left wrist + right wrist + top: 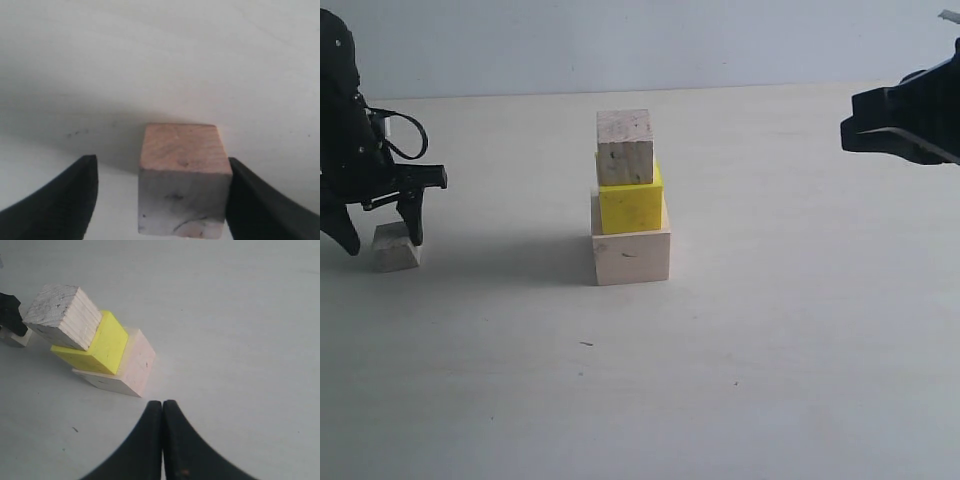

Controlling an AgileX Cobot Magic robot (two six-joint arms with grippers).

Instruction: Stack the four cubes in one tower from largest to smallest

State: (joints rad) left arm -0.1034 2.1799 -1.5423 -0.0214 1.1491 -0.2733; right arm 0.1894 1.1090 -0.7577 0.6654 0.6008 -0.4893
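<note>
I saw three cubes already stacked near the middle of the desk (770,350). The large pale wooden cube (631,256) sat at the bottom with the bright yellow cube (631,206) on it. A speckled small pale wooden cube (625,147) was on top, shifted a little toward the left side of the exterior view so that it overhung the yellow one's edge.

The fourth cube (396,248), pale wood with dark marks, lay on the desk well apart from the tower, off to the left. My left gripper (382,238) was down around it with its jaws spread wide. In the left wrist view, one finger (265,205) sat right at the cube's (182,180) side, though I could not tell whether it touched. The other finger (60,205) stood off with bare desk showing between it and the wood, so nothing was clamped.

My right gripper (850,135) hung above the desk on the right, clear of the stack. Its wrist view showed the two fingertips pressed together with nothing between them, pointing toward the tower's base cube (131,365).
</note>
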